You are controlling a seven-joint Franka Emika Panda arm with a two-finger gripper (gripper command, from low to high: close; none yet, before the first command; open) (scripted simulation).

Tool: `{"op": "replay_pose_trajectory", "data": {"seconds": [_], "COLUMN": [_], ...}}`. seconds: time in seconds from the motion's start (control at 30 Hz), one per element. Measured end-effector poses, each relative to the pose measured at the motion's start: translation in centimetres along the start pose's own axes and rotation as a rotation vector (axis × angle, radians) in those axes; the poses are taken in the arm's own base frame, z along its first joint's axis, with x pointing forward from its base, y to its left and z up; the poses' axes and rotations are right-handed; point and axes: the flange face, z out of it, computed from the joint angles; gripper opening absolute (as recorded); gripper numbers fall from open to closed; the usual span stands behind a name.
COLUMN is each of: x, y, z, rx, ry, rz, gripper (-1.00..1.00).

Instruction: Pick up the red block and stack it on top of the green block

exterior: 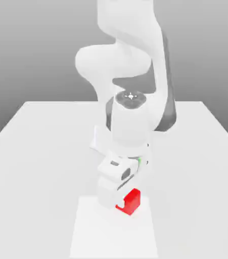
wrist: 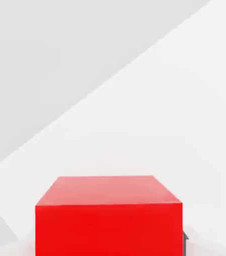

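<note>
Gripping the red block [exterior: 132,201] above the white rectangle

Closed around the red block, the claw [exterior: 128,203] has its fingers clenched against two opposite sides. In the exterior view, one pale finger partly covers the block's face on the exterior view's left. The hand view shows the block's flat upper face and a bright, plain red side between the fingers.

Around the block lies the white rectangle [exterior: 113,238], a flat, bright area on the paler grey tabletop [exterior: 25,202]. The block appears over its far part; whether it touches the surface, I cannot tell. The rectangle's straight edges cross the hand view beyond the block.

Farther out, the white robot arm [exterior: 131,121] bends down toward the tabletop. A small green patch [exterior: 139,160] shows beside the arm's lower part, mostly hidden; whether it belongs to the green block, I cannot tell. Behind everything, the grey background [exterior: 30,50] darkens toward the tabletop's far corners.
</note>
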Motion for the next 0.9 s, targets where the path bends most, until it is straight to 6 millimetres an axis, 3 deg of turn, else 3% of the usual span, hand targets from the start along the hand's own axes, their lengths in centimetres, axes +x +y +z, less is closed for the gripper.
{"op": "replay_pose_trajectory", "data": {"seconds": [0.13,0.3,0.6,0.87,0.9], "x": [0.2,5.1,13.3,17.2,17.4], "y": [-0.3,-4.0,-14.2,-26.2,-27.0], "z": [-3.0,-4.5,-5.9,-6.9,-6.2], "rx": [-0.003,-0.039,-0.055,-0.009,-0.004], "ry": [-0.002,0.004,0.011,0.001,-0.001], "rz": [-0.001,-0.034,-0.078,-0.115,-0.117], "gripper": [-1.00,-1.00,-1.00,-1.00,-1.00]}}
